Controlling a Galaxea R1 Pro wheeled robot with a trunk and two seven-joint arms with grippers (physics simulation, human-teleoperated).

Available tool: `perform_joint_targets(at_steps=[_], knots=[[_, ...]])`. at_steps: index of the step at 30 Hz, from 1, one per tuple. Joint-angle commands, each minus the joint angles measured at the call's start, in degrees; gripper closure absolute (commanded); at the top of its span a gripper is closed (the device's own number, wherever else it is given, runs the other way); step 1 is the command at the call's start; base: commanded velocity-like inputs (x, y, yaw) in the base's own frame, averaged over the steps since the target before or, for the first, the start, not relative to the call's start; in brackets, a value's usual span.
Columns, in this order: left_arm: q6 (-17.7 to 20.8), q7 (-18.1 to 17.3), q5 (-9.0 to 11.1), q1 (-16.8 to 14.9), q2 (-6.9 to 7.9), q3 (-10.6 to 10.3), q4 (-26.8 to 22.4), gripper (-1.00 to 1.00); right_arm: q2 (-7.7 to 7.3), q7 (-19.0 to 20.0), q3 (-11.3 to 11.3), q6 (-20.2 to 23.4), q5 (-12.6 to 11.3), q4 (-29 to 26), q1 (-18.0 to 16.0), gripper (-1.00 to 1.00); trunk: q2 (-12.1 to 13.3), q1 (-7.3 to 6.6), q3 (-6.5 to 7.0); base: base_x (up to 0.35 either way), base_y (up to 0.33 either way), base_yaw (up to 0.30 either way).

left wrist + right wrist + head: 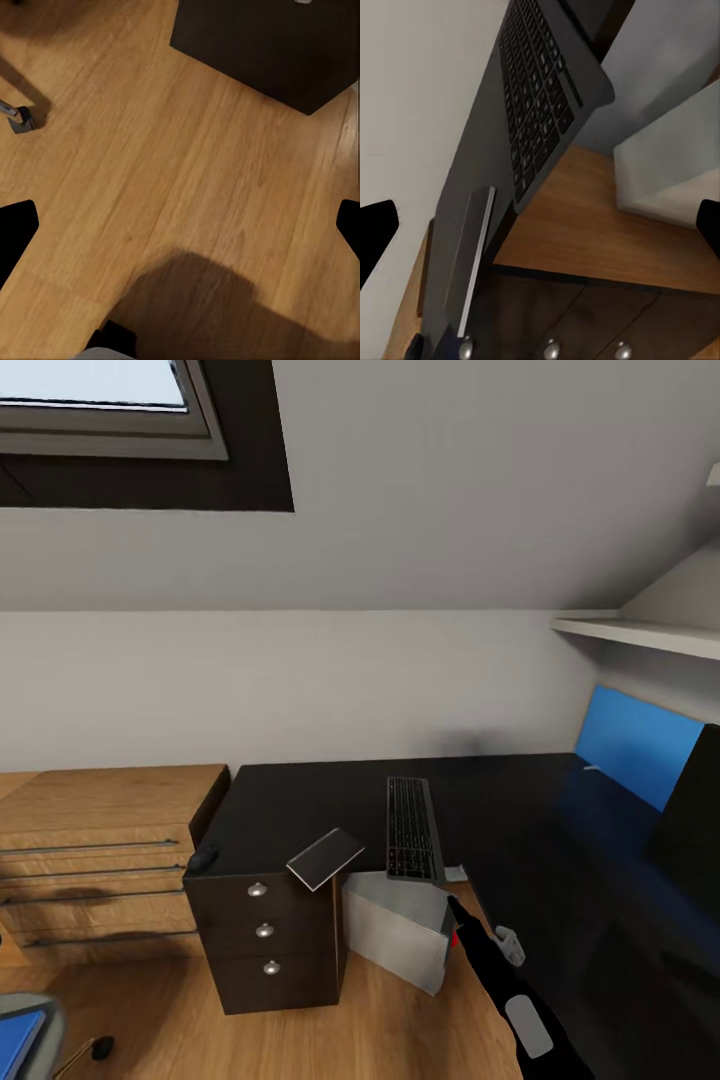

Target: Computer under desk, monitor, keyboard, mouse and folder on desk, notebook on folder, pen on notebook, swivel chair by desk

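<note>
- Showing no readable writing or labels.
- Lying lengthwise on the black worktop (300, 800), front end overhanging the edge: keyboard (412, 828).
- Hovering below that edge, jaws spread wide, gripping nothing: right end effector (452, 905).
- Standing beneath: computer (400, 930); notebook (325, 857) and mouse (203, 857) nearby.
- Left end effector (180, 225) facing floor, open, empty.

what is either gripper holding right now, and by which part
Nothing is held. The left gripper is open over bare floor, and the right gripper is open, facing the keyboard.
</note>
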Motion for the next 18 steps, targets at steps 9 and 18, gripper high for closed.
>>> perform_joint_targets(at_steps=[9,18], knots=[[10.3,2.1,-3.6,0.0,0.03,0.0,-15.9,-1.0,0.05,0.6,-0.3,0.3,-0.1,0.0,-0.1,-1.0,-3.7,1.99,-1.69,0.0,0.0,0.0],[28.3,11.7,-9.2,0.0,-2.3,-0.2,-33.2,-1.0,-0.02,0.6,-0.2,0.3,0.1,0.0,-0.1,-1.0,-7.3,3.96,-3.3,0.0,0.0,0.0]])
